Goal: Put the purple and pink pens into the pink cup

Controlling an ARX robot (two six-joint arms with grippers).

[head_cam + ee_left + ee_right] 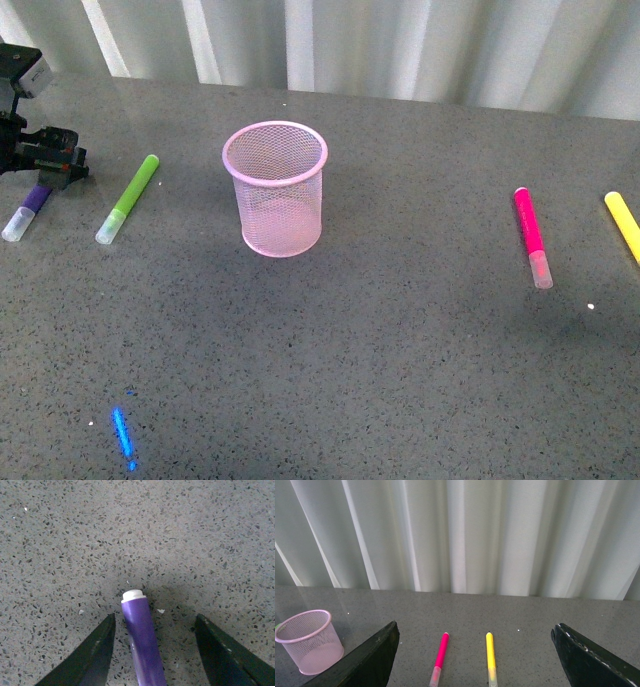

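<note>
The purple pen (28, 209) lies on the grey table at the far left, its clear cap toward the front. My left gripper (45, 160) is low over its rear end, open; in the left wrist view the purple pen (142, 639) lies between the two open fingers, nearer one finger (92, 654), touching neither. The pink pen (531, 237) lies at the right and shows in the right wrist view (440, 656). The pink cup (278, 188) stands upright and empty at the middle, also in the right wrist view (308, 641). My right gripper (475, 652) is open, raised above the table, out of the front view.
A lime-green marker (128, 199) lies between the purple pen and the cup. A yellow marker (624, 224) lies at the right edge, beside the pink pen (490, 657). A white curtain (400, 45) hangs behind the table's far edge.
</note>
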